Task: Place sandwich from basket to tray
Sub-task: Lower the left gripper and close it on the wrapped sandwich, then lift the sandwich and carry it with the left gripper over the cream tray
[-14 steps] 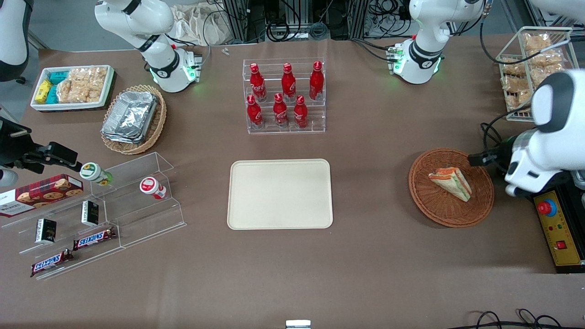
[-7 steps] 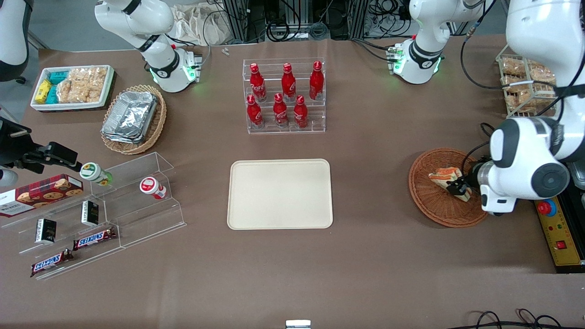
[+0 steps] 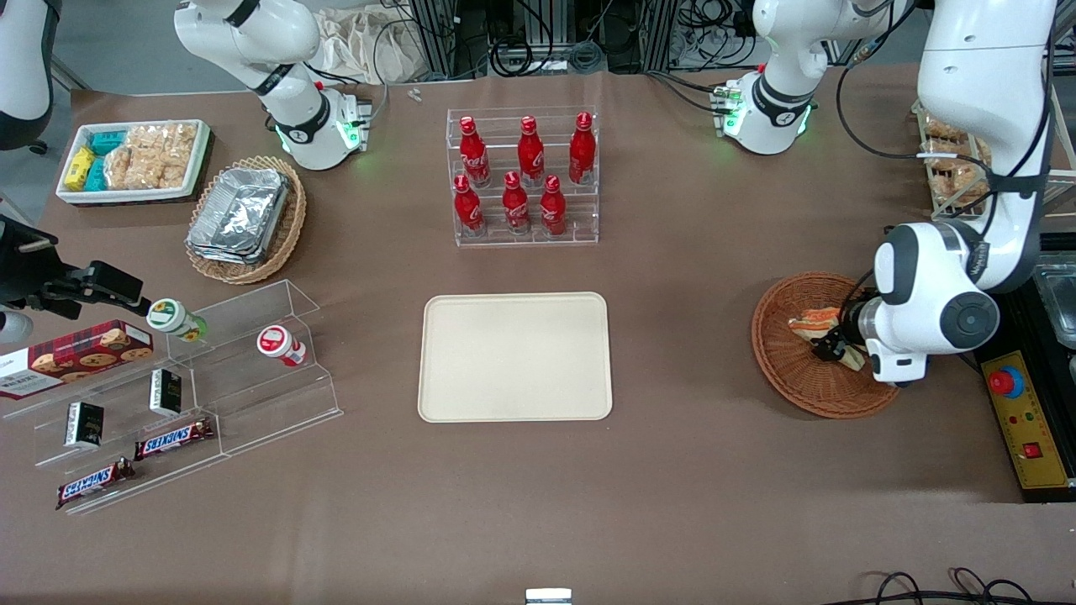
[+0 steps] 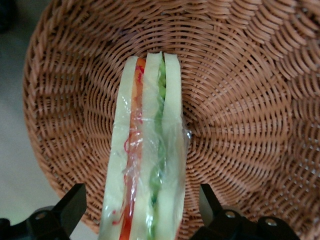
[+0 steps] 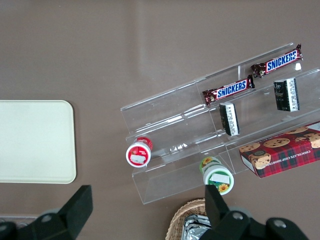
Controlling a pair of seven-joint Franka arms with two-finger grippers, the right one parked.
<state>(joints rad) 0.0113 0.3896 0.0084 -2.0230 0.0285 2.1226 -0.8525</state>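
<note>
One sandwich [image 4: 145, 165] in one basket [image 3: 799, 386], end effector [image 4: 142, 212] open astride, one tray [image 3: 514, 356]

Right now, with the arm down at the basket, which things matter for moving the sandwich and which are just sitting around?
Part of the job: sandwich, basket, tray, gripper open, fingers either side of the sandwich.

Just lying about: red bottles, foil containers, chocolate bars, cookie box.
</note>
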